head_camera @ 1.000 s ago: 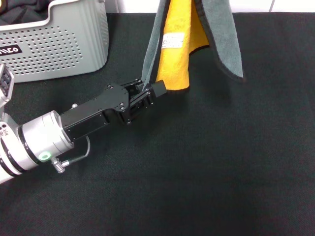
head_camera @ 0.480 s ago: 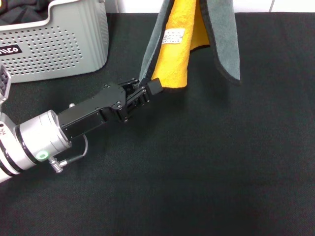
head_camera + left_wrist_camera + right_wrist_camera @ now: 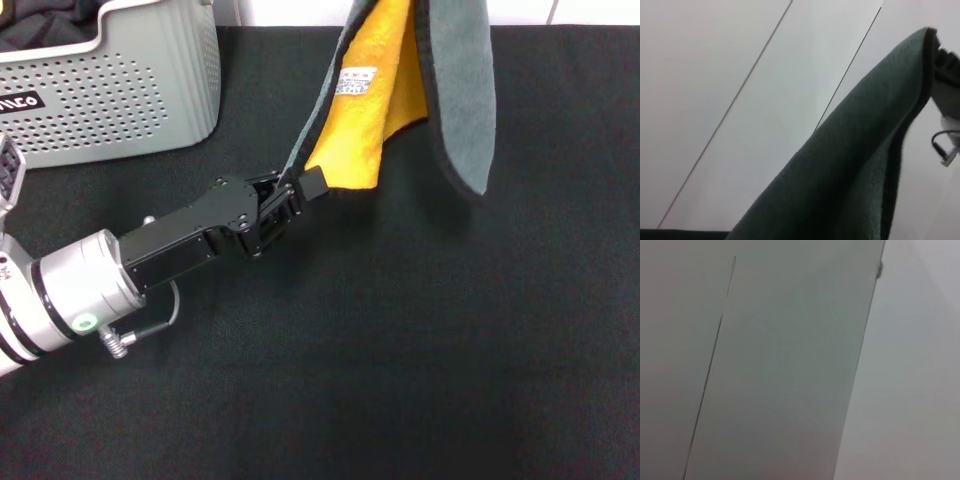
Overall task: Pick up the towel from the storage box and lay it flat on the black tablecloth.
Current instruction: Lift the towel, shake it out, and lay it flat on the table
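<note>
We are holding the towel (image 3: 440, 90) up above the black tablecloth (image 3: 420, 340), where it is hanging folded, grey-green outside, yellow-orange with its white tag (image 3: 357, 80) inside. Our left gripper (image 3: 296, 189) is reaching in low, its fingers pinching the towel's lower corner by the black edging. The top of the towel is running out of view, and our right gripper is not showing. The storage box (image 3: 120, 95) is sitting at the far left, well apart from the towel, with dark cloth (image 3: 40, 20) inside.
</note>
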Controlling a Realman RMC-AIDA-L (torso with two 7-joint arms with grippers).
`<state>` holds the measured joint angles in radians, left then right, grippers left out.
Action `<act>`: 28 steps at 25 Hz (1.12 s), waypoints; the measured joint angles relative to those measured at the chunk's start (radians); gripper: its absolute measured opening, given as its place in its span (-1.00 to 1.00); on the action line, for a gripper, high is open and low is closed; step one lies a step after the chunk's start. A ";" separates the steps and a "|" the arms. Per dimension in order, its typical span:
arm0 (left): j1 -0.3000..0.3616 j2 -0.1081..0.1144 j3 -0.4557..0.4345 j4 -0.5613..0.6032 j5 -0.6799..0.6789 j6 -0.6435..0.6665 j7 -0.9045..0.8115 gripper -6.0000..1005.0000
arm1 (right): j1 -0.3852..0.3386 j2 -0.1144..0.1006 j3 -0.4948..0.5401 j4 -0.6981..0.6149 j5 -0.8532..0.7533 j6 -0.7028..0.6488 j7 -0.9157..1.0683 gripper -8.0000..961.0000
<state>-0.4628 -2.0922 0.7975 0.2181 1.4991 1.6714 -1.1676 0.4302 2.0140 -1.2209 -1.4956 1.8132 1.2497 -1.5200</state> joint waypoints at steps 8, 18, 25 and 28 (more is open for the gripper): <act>0.010 0.023 -0.005 0.015 -0.009 0.131 -0.005 -0.90 | -0.072 0.002 0.001 0.033 0.033 0.050 -0.005 -0.94; 0.016 0.061 -0.008 0.159 -0.126 0.267 -0.140 -0.89 | -0.083 0.002 0.099 0.168 0.109 0.218 -0.087 -0.93; -0.056 0.102 -0.009 0.202 -0.150 0.249 -0.196 -0.88 | -0.041 0.000 0.193 0.312 0.133 0.318 -0.121 -0.93; -0.076 0.126 -0.005 0.204 -0.140 0.240 -0.209 -0.88 | -0.039 -0.005 0.197 0.341 0.133 0.328 -0.127 -0.93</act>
<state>-0.5390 -1.9659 0.7928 0.4222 1.3596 1.9111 -1.3767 0.3912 2.0092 -1.0235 -1.1546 1.9461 1.5772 -1.6474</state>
